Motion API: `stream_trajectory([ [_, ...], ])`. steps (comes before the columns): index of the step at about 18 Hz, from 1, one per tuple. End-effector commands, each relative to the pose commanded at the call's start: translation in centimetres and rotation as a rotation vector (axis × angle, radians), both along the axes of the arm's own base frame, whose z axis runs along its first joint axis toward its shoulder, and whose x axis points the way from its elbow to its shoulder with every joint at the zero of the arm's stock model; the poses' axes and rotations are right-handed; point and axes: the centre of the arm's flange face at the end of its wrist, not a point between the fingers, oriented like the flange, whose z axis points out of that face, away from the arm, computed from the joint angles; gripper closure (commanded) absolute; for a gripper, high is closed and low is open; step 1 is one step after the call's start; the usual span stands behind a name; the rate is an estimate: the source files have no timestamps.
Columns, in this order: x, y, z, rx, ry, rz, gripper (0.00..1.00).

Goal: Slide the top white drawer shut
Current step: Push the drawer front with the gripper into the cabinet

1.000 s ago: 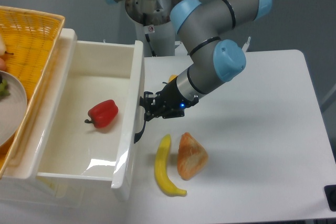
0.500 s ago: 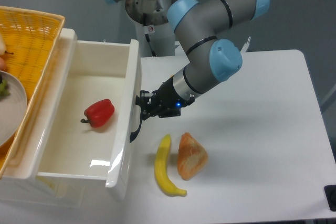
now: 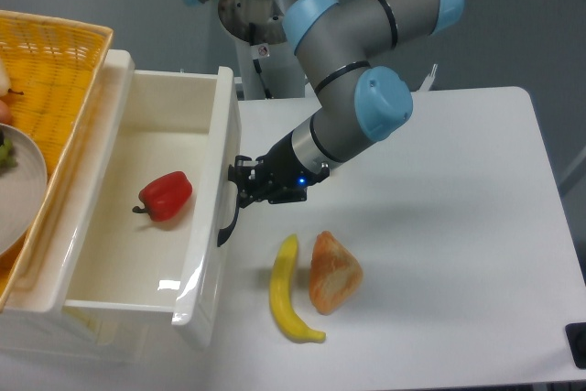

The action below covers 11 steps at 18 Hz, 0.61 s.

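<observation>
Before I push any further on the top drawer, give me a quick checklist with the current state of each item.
1. Claw against the front of the top white drawer, by its black handle: ok.
2. Claw open or shut: cannot tell.
3. Drawer closed: not ok, it stands well out of the cabinet.
4. Red pepper lying low inside the drawer, below the rim: ok.
5. Banana and bread apart from the drawer front: ok.
6. Yellow basket clear of the drawer's travel: cannot tell.
</observation>
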Motion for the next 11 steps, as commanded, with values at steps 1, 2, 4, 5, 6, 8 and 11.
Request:
stream_trajectory([
  [1, 0.2, 0.1, 0.0, 0.000, 0.000, -0.003, 0.96],
  [2, 0.4, 0.3, 0.0, 0.000, 0.000, -0.008, 0.95],
  [4, 0.6, 0.4, 0.0, 0.000, 0.000, -0.012, 0.95],
  [5, 0.7, 0.5, 0.0, 0.000, 0.000, -0.014, 0.95],
  [6, 0.7, 0.5, 0.1, 0.002, 0.001, -0.012, 0.95],
  [8, 1.1, 0.6, 0.4, 0.004, 0.003, -0.018, 0.95],
  [11, 1.5, 0.9, 0.4, 0.001, 0.002, -0.020, 0.95],
])
